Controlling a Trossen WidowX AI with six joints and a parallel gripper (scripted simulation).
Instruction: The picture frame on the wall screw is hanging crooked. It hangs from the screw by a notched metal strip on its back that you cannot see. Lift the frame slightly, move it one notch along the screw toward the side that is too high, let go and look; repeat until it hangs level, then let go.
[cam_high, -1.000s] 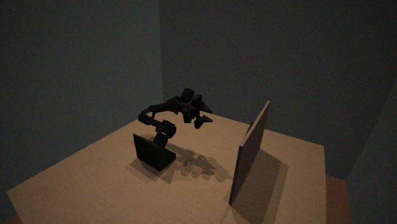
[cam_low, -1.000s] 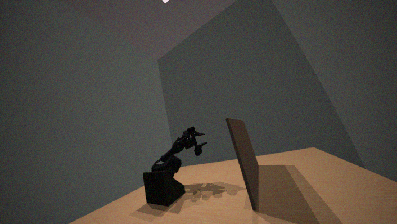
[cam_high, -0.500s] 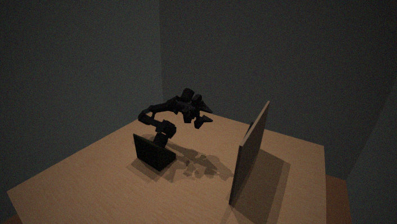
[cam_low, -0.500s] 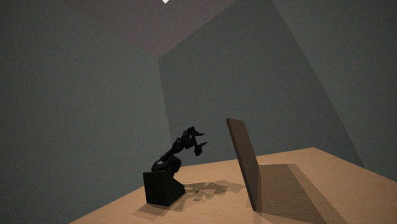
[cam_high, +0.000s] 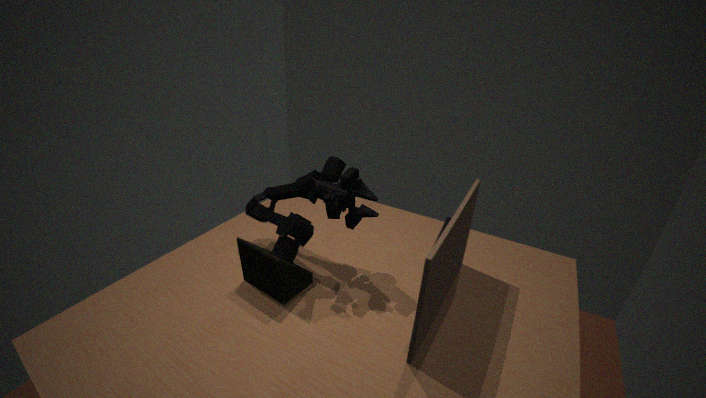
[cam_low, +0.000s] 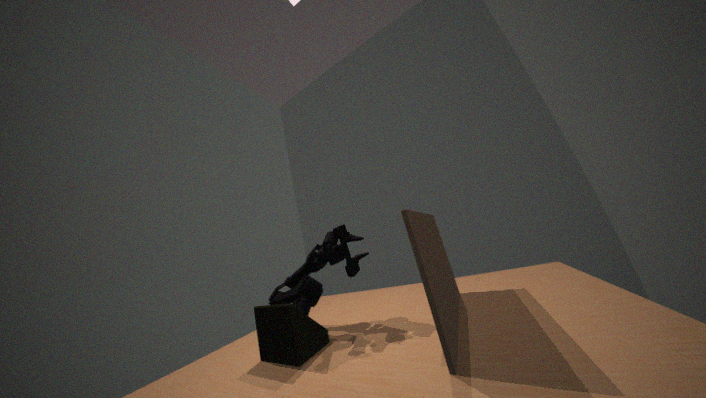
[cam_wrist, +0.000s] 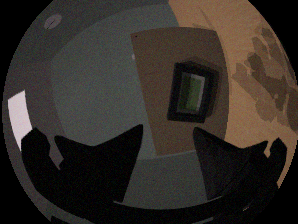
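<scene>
Spread and empty, the gripper (cam_high: 376, 207) (cam_low: 365, 246) (cam_wrist: 169, 129) stood well apart from the crooked frame (cam_high: 445, 224) (cam_wrist: 173, 95) before it; levelling remained undone.

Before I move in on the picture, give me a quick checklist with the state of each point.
1. Gripper open: ok, its fingers stand apart.
2. Nothing between the fingers: ok, the gap shows only background.
3. Gripper away from the picture frame: ok, the top view shows a wide space between them.
4. Frame hanging on the board: ok, it shows against the board's face.
5. Frame level: cannot tell for sure; the wrist view is tilted and curved.
6. Screw and notched strip in sight: not ok, neither can be made out.
</scene>
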